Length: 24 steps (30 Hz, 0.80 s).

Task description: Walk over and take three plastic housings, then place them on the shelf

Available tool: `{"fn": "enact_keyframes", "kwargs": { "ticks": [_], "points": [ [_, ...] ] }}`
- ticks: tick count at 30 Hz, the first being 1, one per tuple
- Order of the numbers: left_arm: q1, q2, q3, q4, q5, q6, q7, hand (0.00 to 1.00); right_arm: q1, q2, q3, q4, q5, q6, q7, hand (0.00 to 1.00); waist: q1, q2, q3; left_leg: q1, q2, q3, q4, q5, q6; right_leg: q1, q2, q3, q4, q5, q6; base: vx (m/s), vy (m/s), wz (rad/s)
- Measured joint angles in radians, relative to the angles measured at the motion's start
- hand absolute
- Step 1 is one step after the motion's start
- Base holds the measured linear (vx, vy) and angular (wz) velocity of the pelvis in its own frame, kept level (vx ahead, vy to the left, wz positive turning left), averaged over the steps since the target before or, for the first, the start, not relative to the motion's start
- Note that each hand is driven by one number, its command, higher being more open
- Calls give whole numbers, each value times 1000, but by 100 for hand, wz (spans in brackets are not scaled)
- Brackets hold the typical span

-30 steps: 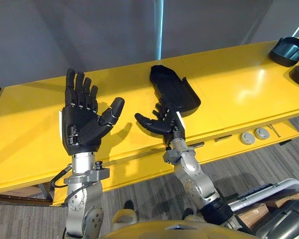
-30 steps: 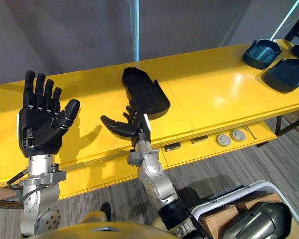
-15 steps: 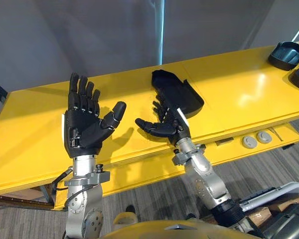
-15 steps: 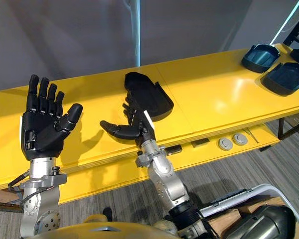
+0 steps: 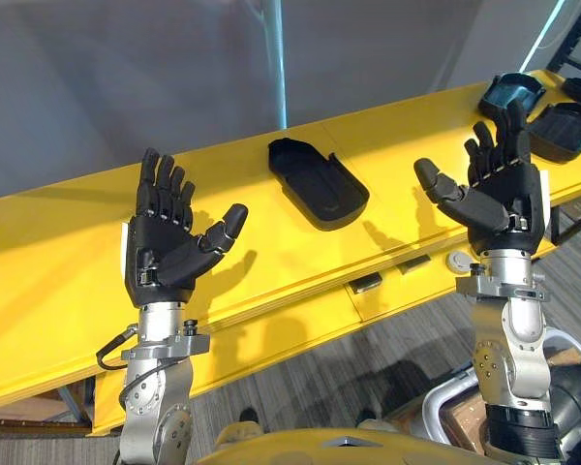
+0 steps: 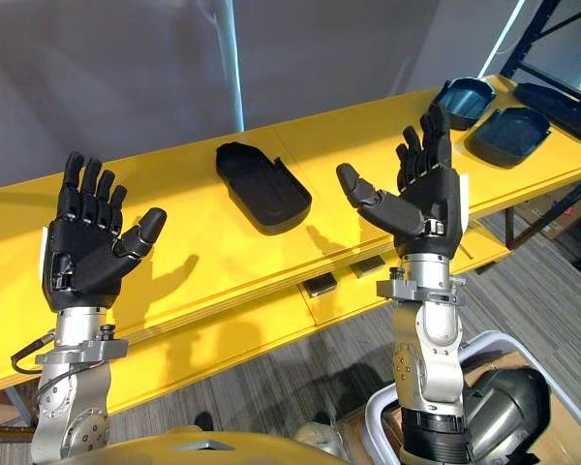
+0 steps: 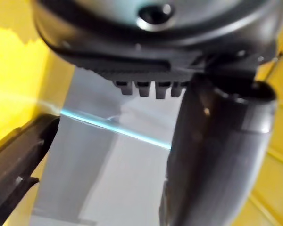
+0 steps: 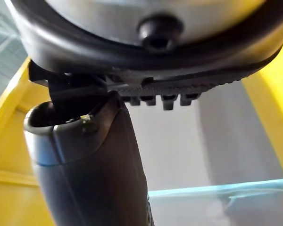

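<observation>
Left hand [image 5: 165, 257] and right hand [image 5: 499, 199] stood raised, fingers spread and empty, seemingly poised for pickup; nearest plastic housing [image 5: 318, 182] lay on yellow table [image 5: 58, 262] between them, further housings [image 6: 506, 136] far right.

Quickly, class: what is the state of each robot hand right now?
Left hand: open, raised, holding nothing.
Right hand: open, raised, holding nothing.

Robot hand [image 7: 217, 155] against grey wall [image 7: 108, 188]
</observation>
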<state>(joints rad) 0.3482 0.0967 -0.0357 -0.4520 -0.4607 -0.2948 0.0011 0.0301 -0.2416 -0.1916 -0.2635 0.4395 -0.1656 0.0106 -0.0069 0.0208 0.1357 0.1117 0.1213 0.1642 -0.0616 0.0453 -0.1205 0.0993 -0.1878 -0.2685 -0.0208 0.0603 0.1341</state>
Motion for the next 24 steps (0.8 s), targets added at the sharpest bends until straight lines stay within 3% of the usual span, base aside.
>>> {"fn": "enact_keyframes", "kwargs": {
  "ticks": [7, 12, 24],
  "points": [
    [-28, 36, -5, 27, 0, 17, -6, 100, -11, -39, 0, 142, 7, 76, 26, 100, 5, -16, 10, -23, 2, -7, 8, -2, -1, -12, 1, -3, 2, 1, 2, 0, 1, 4],
    [-100, 70, -5, 66, 0, 17, 0, 100, -96, -40, 33, 239, 52, 91, 42, 100, 7, -46, 63, -103, 11, -24, 111, -40, -1, -52, 0, -3, 29, 1, 1, -39, 2, 3],
    [-185, 82, -4, 77, 0, 17, 23, 100, -220, -111, 66, 300, 58, 91, 98, 100, 31, -32, 185, -220, 24, -63, 274, -98, 4, -102, -2, -22, 82, -7, -10, -40, 12, 6]
  ]
}}
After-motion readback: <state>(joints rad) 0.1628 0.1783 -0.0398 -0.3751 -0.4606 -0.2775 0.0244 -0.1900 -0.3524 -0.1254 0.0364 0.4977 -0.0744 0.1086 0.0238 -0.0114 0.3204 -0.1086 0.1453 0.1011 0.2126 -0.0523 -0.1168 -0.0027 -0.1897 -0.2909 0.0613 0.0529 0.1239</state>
